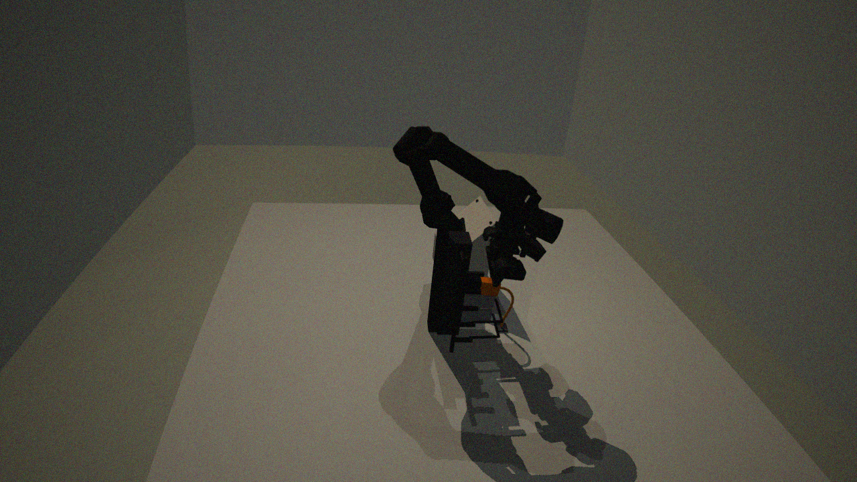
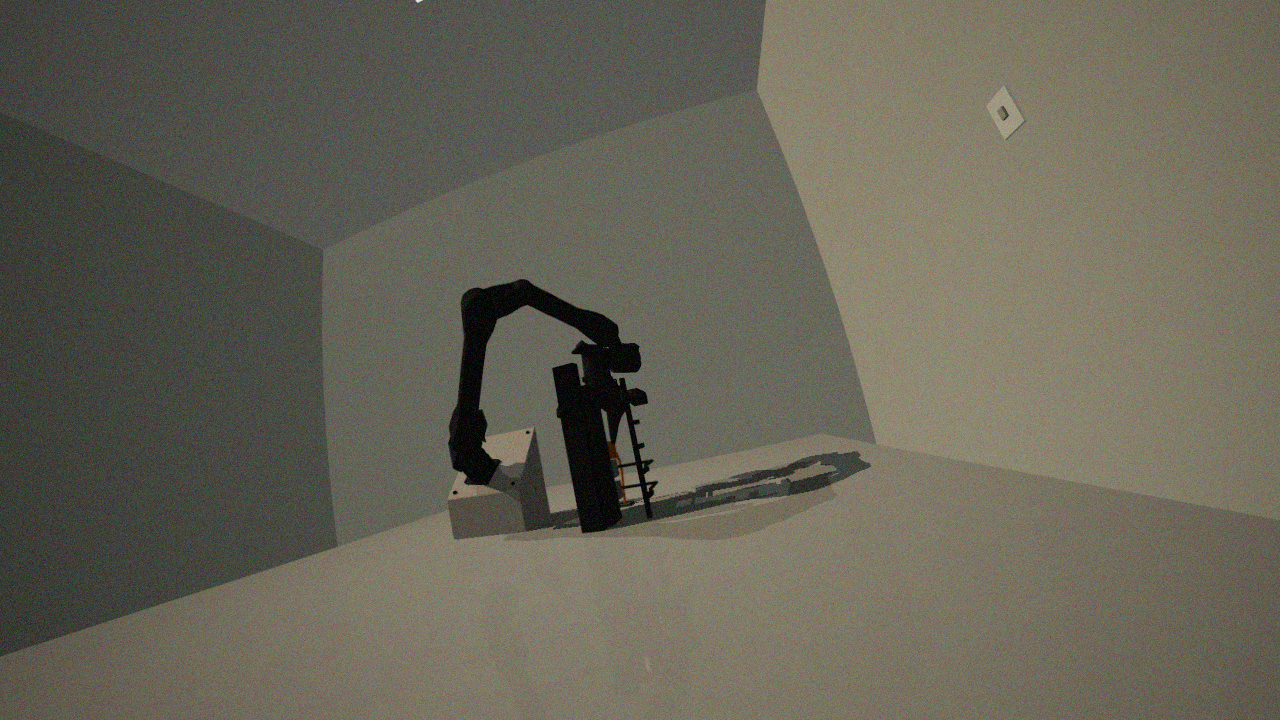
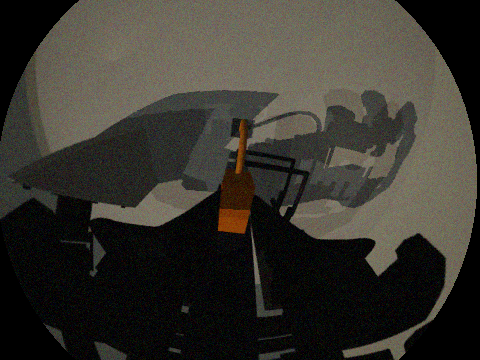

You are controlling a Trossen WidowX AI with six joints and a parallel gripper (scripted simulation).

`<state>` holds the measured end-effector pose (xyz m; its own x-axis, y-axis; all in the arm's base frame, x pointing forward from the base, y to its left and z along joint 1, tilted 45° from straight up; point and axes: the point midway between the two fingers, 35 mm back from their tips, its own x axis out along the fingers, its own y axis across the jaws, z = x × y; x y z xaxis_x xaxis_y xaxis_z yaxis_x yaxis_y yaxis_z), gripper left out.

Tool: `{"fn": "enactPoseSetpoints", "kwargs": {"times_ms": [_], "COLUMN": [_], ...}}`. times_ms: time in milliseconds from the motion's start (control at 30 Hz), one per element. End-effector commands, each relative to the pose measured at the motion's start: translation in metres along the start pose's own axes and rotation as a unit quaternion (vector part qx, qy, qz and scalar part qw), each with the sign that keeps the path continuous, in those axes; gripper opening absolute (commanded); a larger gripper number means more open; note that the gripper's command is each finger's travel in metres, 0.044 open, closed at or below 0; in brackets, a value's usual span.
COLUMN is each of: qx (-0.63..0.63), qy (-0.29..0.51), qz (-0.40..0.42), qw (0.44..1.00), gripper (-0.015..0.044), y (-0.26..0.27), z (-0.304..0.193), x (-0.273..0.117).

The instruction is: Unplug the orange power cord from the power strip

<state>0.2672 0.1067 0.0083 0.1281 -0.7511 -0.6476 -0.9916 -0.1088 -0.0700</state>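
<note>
The power strip is a tall, dark upright block. The orange plug is at its side, against a dark part that juts from the strip. Whether its prongs are still in a socket is hidden. The orange cord curves from the plug down to a low point near the table. My gripper points down over the plug and is shut on it, with the two dark fingertips against its sides.
A thin black frame with short prongs stands close beside the strip and below the plug. A small dark block is at the cord's low end. The pale box under the arm's base is behind the strip in the top view.
</note>
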Motion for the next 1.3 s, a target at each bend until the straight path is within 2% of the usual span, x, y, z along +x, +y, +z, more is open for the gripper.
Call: {"fn": "enactPoseSetpoints", "kwargs": {"times_ms": [0, 433, 467, 633, 1267], "qx": [0.003, 0.003, 0.02, 0.02, 0.003], "qy": [-0.05, -0.05, -0.054, -0.054, -0.049], "qz": [-0.009, -0.009, 0.001, 0.001, -0.009], "qw": [0.999, 0.999, 0.998, 0.998, 0.999], "gripper": [0.0, 0.0, 0.0026, 0.0157, 0.016], "y": [0.0, 0.003, -0.002, -0.002, -0.001], "z": [0.043, 0.063, 0.048, 0.048, 0.044], "x": [-0.014, -0.02, -0.012, -0.012, -0.02]}}
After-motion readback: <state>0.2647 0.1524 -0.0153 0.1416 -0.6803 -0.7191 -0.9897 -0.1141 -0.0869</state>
